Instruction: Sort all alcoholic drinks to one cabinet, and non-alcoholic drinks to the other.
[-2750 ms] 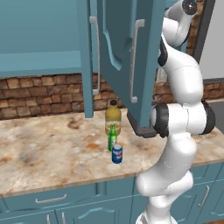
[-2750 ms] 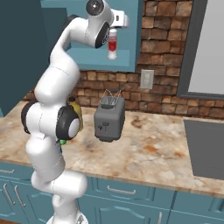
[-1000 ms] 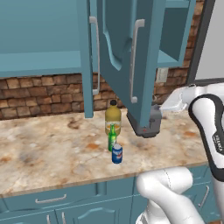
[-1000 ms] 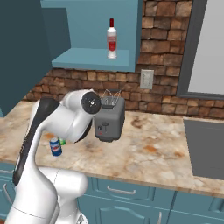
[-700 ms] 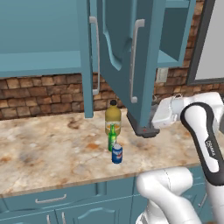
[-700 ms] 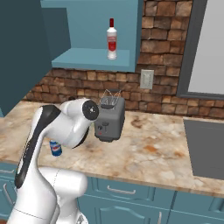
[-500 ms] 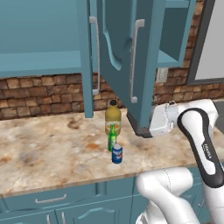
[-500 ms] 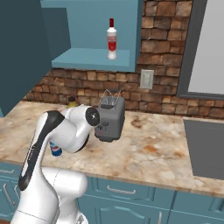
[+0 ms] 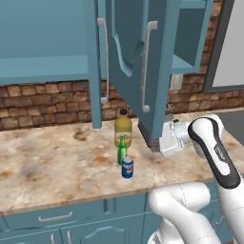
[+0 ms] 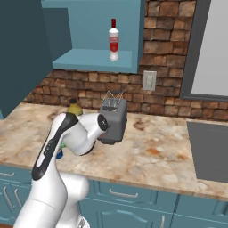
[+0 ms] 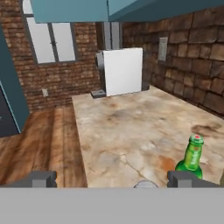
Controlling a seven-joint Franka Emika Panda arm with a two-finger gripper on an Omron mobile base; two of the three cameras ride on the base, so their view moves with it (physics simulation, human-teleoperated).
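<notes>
Hand view: fingers [image 11: 111, 178] spread wide, green bottle [image 11: 191, 157] by one.

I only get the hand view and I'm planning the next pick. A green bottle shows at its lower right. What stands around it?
Observer: A blue soda can stands just in front of the green bottle, toward the counter's front edge.
Operator: And behind the bottle?
Observer: A yellow-orange juice bottle with a black cap, nearer the brick wall.
Operator: Is any drink in a cabinet yet?
Observer: Yes, a clear bottle with a red label stands upright on the open cabinet's shelf.
</notes>
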